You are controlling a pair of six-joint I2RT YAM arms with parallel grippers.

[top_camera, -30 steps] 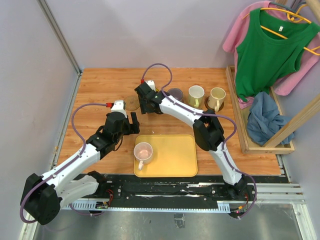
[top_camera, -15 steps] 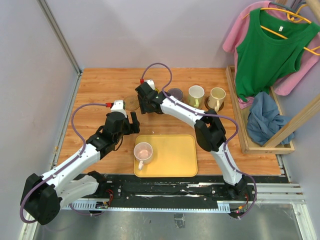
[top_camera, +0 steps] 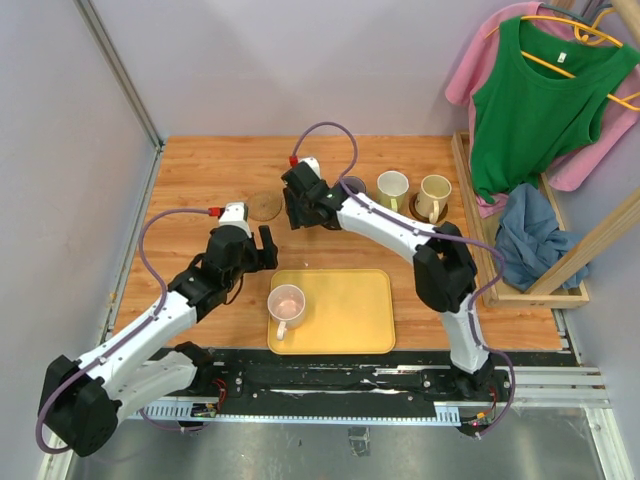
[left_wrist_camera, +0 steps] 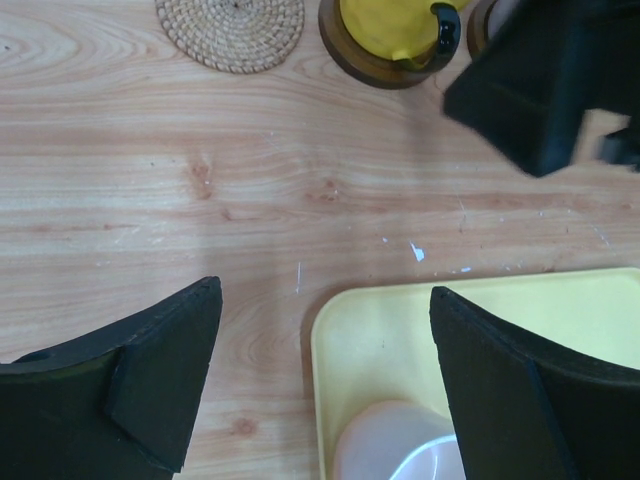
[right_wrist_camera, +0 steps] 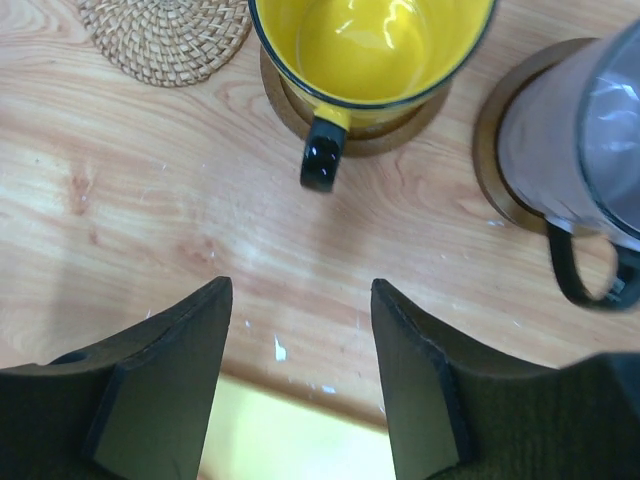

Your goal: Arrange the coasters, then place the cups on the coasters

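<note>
Clearly apart, yellow cup (right_wrist_camera: 370, 45) beyond right fingers (right_wrist_camera: 160, 380)

White arms (top_camera: 150, 325), black fingers (left_wrist_camera: 150, 370), purple cables (top_camera: 146, 250)

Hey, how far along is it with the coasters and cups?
Mostly done. The yellow cup and grey-purple cup sit on brown coasters; the pale green cup and cream cup seem to as well. Nothing is in hand: the left gripper and right gripper are open and empty. Remaining: the pink cup, on the yellow tray, goes to the bare woven coaster.
</note>
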